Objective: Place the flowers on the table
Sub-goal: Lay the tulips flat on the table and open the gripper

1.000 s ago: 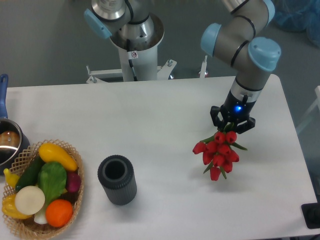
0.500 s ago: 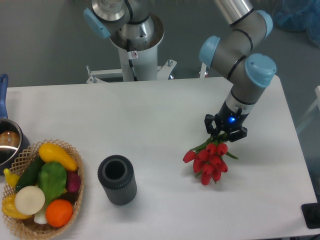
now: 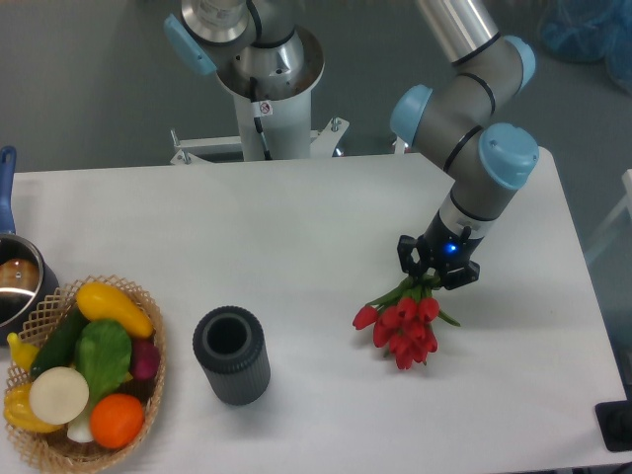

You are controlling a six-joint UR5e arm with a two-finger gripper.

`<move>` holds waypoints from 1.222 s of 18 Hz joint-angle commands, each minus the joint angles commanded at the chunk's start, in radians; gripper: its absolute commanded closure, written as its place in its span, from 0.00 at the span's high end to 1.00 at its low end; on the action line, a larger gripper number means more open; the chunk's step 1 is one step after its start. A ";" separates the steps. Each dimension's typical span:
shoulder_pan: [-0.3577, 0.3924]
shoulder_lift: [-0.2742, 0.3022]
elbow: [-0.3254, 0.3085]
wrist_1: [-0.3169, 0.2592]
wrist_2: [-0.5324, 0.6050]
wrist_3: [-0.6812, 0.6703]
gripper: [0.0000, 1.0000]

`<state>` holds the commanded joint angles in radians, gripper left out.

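Observation:
The flowers (image 3: 400,327), a bunch of red tulips with green leaves, hang tilted with their heads down and left, low over the white table (image 3: 296,227) at its right half. My gripper (image 3: 435,273) is shut on their green stems just above the blooms. The stems themselves are mostly hidden by the fingers. I cannot tell whether the tulip heads touch the tabletop.
A dark grey ribbed cylinder vase (image 3: 231,354) stands left of the flowers. A wicker basket (image 3: 148,395) of coloured vegetables sits at the front left corner, with a pot (image 3: 15,286) behind it. The robot base (image 3: 267,69) is at the back.
The gripper has carried the flowers leftward and lower toward the tabletop, and the bunch has tilted more to the left.

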<state>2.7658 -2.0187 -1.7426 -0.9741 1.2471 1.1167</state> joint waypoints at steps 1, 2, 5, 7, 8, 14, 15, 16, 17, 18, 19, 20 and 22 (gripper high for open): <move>0.000 -0.003 0.000 0.002 0.000 0.000 0.34; 0.000 -0.003 0.003 0.002 -0.002 0.000 0.36; 0.000 -0.005 0.005 0.002 0.000 0.002 0.52; 0.000 -0.005 0.006 0.002 0.000 0.002 0.57; 0.000 -0.005 0.006 0.002 0.000 0.002 0.57; 0.000 0.000 0.008 0.009 0.005 0.002 0.83; 0.002 0.003 0.015 0.011 0.006 0.005 0.94; 0.003 0.008 0.021 0.009 0.006 0.002 1.00; 0.002 0.012 0.026 0.012 0.014 0.002 1.00; 0.002 0.026 0.032 0.012 0.023 0.002 1.00; 0.003 0.046 0.032 0.012 0.037 0.002 1.00; 0.006 0.063 0.032 0.011 0.050 0.003 1.00; 0.011 0.103 0.031 0.009 0.078 0.000 1.00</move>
<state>2.7765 -1.9161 -1.7119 -0.9649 1.3253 1.1168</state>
